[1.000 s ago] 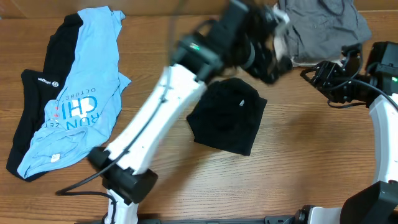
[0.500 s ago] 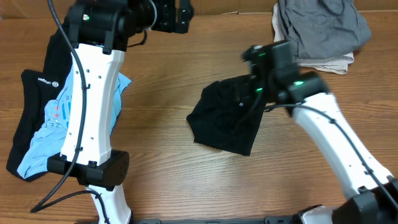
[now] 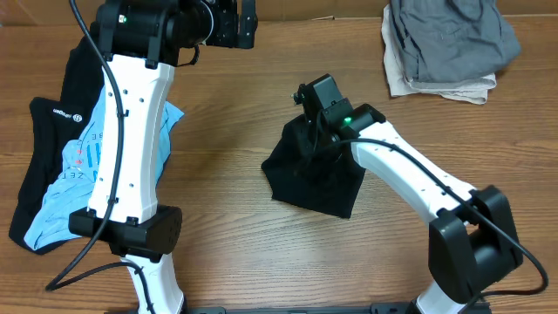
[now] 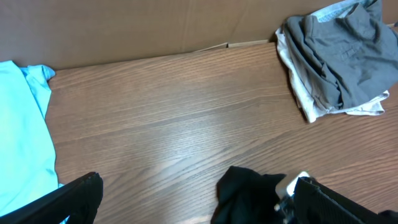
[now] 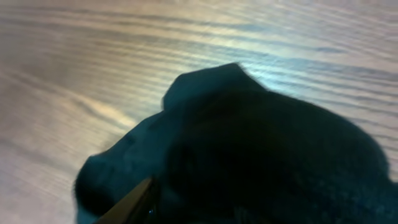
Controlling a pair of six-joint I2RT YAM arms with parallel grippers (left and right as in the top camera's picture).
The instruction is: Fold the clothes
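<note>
Black shirt (image 3: 318, 179) is lying bunched on the worktop (image 3: 227, 174) | right hand (image 3: 316, 124) is sitting over its far edge, grip indiscernible | left hand (image 3: 244, 23) is hanging spread, empty | risk: pinching several layers, dragging the bundle askew.

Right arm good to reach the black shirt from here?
Probably yes: the right hand hangs right over the black shirt at its far edge, with nothing between them.

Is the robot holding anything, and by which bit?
The left pincer is open, holding nothing. The right pincer sits on the far edge of the black shirt; whether it grips it cannot be told.
</note>
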